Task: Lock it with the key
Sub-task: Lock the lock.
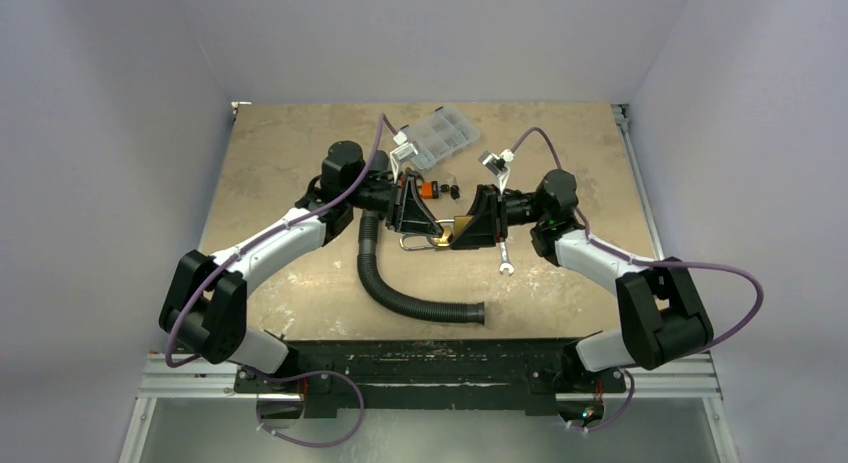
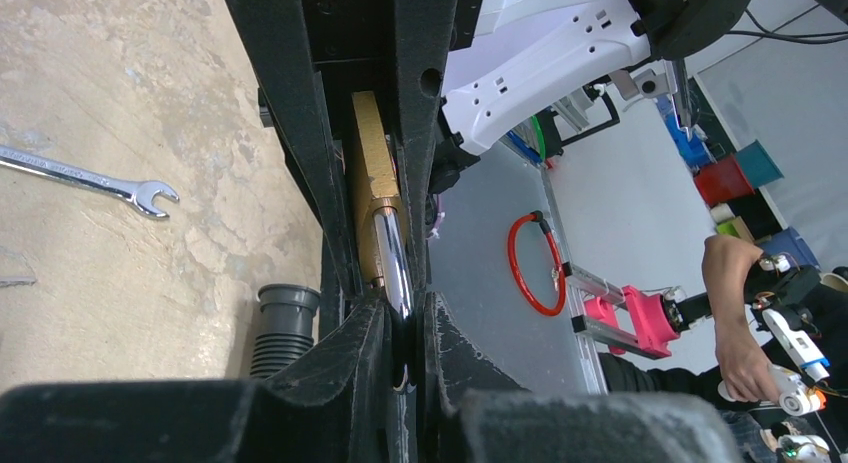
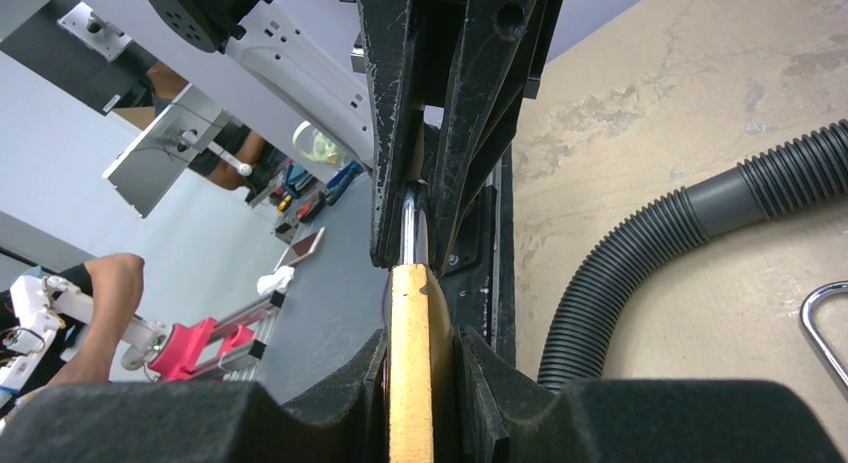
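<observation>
Brass padlock sits between the two sets of fingertips in the top view. The left gripper comes in from one side and the right gripper from the other, tips almost meeting. Key not identified. Small orange-and-black bits lie just beyond the fingers, too small to name. A bent metal loop lies on the near side of the left fingers; I cannot tell whether it belongs to the lock. A wrench and a ribbed hose lie nearer the bases.

Left wrist view: own fingers are clenched on the chrome shackle, which runs straight out from between the pads into the brass. The opposing fingers flank that brass on both flat faces.

Right wrist view: own fingers are clamped on the brass body, seen edge-on and centred between the pads. The shackle leg leaves its far end and vanishes between the other arm's fingers. The hose lies off to the outside of the fingers, apart.

Judgement: the step is seating the shackle into the body, with the key turn to follow.
- Push along the shackle's own axis, since the two grips look nearly in line. Any sideways offset would likely bind the leg in its bore or twist the brass out of the pads.
- Squeeze the flat faces firmly; smooth chrome may slip under light pressure.
- Leave the keyway end of the body uncovered.
- Release only one grip when going for the key.
</observation>
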`<action>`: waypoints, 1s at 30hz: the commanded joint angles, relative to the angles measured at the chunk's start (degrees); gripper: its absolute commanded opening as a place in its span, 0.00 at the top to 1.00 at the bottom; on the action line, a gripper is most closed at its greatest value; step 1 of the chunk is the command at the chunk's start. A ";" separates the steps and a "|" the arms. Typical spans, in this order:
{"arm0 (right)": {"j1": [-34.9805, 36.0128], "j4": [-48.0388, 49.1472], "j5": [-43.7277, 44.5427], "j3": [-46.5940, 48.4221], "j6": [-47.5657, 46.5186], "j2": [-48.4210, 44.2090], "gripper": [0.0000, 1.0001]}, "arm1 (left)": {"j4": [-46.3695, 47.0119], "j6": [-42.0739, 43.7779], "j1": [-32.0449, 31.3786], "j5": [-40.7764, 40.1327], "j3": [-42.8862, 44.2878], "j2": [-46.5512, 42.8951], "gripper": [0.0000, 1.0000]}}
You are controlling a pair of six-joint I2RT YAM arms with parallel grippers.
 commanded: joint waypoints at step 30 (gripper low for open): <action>5.73 4.40 15.46 6.71 -0.97 -2.89 1.00 | 3.93 3.44 0.29 -12.11 1.14 3.56 1.00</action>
